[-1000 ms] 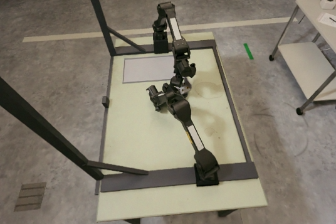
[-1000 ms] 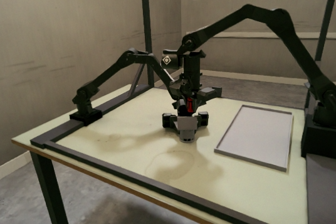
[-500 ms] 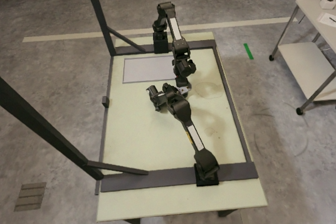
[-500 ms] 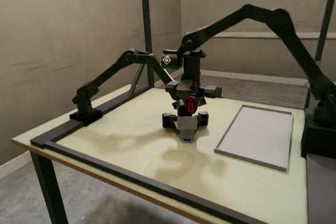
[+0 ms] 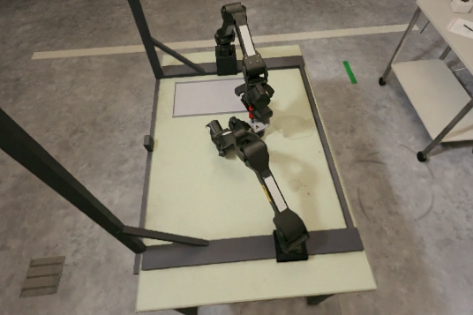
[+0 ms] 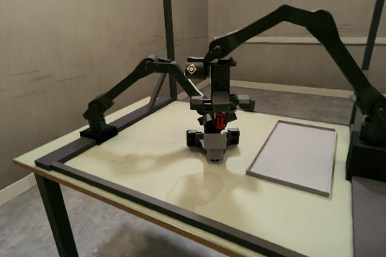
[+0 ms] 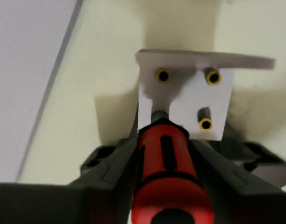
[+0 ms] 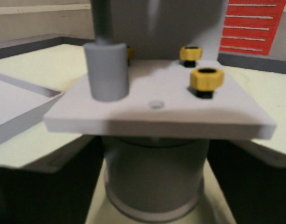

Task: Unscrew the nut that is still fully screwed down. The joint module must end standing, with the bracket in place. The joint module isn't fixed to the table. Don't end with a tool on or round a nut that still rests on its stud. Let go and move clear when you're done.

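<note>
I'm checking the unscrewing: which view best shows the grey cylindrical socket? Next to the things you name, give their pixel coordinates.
Right wrist: the grey cylindrical socket point(image 8: 108, 72) stands unobstructed beside yellow nuts point(image 8: 207, 79). Left wrist shows little below the red handle point(image 7: 166, 155); top and exterior hide it.

Red-and-black tool handle, yellow nuts.
</note>
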`<action>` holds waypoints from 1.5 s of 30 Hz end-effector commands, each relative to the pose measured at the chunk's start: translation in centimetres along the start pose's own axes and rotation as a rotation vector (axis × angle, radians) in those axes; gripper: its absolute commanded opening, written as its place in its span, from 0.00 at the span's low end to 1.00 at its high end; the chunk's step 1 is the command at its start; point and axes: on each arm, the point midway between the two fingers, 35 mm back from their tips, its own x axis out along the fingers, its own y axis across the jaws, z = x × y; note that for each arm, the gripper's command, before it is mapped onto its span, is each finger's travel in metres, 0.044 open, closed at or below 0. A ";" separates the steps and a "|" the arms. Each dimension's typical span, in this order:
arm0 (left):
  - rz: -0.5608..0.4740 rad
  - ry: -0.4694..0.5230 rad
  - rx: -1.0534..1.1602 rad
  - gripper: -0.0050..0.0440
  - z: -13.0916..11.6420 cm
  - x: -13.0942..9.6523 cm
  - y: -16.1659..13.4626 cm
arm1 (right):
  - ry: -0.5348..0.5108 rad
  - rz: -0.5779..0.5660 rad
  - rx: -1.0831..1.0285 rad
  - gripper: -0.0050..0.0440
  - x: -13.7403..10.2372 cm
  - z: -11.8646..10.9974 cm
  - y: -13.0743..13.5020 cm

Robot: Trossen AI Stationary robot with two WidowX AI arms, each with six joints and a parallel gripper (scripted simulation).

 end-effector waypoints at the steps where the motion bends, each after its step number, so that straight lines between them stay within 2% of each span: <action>1: -0.007 0.002 -0.173 0.37 0.0 -0.3 -0.1 | -0.004 0.008 0.051 0.60 -0.2 2.3 0.5; 19: -0.007 0.003 -0.316 0.37 0.0 -0.3 -0.1 | -0.004 0.008 0.051 0.60 -0.2 2.3 0.5; 20: -0.029 0.013 -0.310 0.37 -0.1 -1.1 -0.4 | -0.004 0.008 0.051 0.60 -0.2 2.3 0.5; 41: -0.029 0.013 -0.310 0.37 -0.1 -1.1 -0.4 | -0.004 0.008 0.051 0.60 -0.2 2.3 0.5; 42: -0.029 0.013 -0.310 0.61 -0.1 -1.1 -0.4 | -0.004 0.008 0.051 0.60 -0.2 2.3 0.5; 45: -0.029 0.013 -0.310 0.61 -0.1 -1.1 -0.4 | -0.004 0.008 0.051 0.60 -0.2 2.3 0.5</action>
